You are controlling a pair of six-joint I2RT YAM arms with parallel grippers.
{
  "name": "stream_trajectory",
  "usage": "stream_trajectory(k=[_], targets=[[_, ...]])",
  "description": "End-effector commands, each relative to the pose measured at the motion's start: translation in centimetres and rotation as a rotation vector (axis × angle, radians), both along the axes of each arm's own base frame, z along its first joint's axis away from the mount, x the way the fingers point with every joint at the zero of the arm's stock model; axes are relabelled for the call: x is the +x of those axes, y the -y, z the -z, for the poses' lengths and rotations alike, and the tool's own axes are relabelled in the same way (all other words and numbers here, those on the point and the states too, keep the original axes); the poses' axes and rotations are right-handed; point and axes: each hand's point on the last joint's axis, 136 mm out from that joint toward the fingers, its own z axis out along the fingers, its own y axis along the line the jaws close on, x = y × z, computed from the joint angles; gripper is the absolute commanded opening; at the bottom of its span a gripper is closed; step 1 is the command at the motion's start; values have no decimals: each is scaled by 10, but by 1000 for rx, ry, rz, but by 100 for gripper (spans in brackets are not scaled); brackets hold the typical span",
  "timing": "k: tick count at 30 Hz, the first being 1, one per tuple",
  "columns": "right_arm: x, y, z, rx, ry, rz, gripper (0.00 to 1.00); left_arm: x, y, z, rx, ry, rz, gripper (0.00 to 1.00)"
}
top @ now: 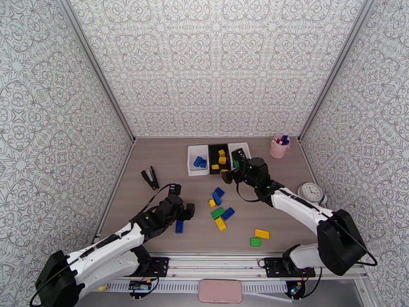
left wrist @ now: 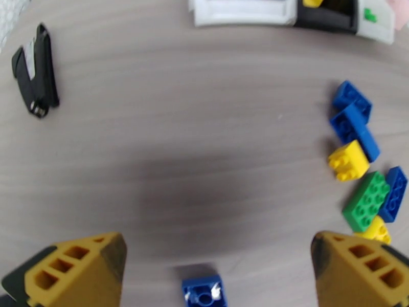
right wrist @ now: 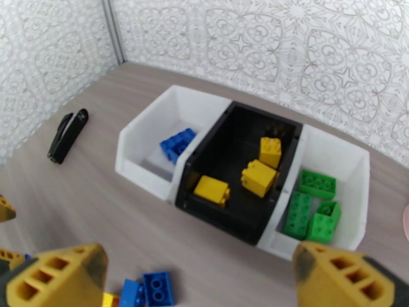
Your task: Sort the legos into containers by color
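L gripper [left wrist: 217, 249] wide open astride blue brick [left wrist: 204, 294], set to pinch; R gripper [right wrist: 200, 258] open, empty, facing color-sorted bins [right wrist: 214, 215].

Bright, even light falls from above, and shadows in the top view are faint and soft. In the left wrist view a broad dim shadow smudges the tabletop [left wrist: 204, 98], its grain lines bow toward the edges, and the blue brick [left wrist: 204, 292] at the bottom edge is blurred, with a small white glint. The right wrist view is sharper, though the fingers [right wrist: 56, 275] of the right pincer [right wrist: 200, 254] look soft.
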Motion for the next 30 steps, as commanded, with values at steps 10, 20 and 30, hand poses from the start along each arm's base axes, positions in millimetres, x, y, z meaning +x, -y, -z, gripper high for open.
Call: stream_trajectory(k=[10, 20, 30], targets=[[-27, 17, 17, 13, -39, 24, 100, -31, -8, 37, 9, -259, -86, 92], [-38, 19, 21, 4, -42, 9, 100, -41, -6, 51, 36, -345, -77, 81], [-48, 11, 20, 12, -44, -39, 100, -44, -1, 61, 55, -382, -71, 57]])
